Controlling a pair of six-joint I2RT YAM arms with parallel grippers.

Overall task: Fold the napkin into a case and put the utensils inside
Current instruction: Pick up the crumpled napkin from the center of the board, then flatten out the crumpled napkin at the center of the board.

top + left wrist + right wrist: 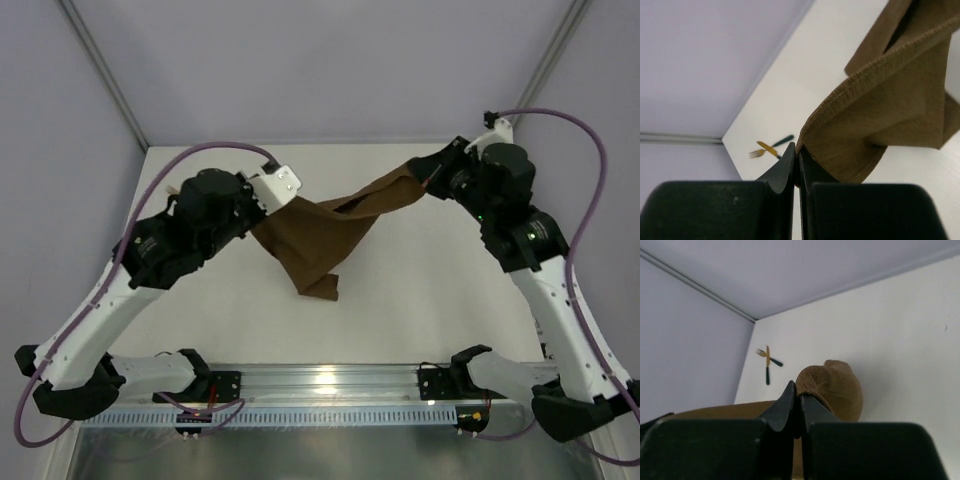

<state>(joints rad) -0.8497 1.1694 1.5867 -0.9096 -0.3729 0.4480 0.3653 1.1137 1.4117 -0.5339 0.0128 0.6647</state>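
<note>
No case is formed yet: the napkin (320,235) hangs stretched between both arms, its lowest fold seemingly resting mid-surface (430,300). The left pincer (797,152) and the right pincer (796,390) are each clamped tight on a cloth edge. The utensils (768,149) lie crossed near a far corner of the surface, untouched. The top view does not show them, and the piece beside the fork (756,154) is a knife.
</note>
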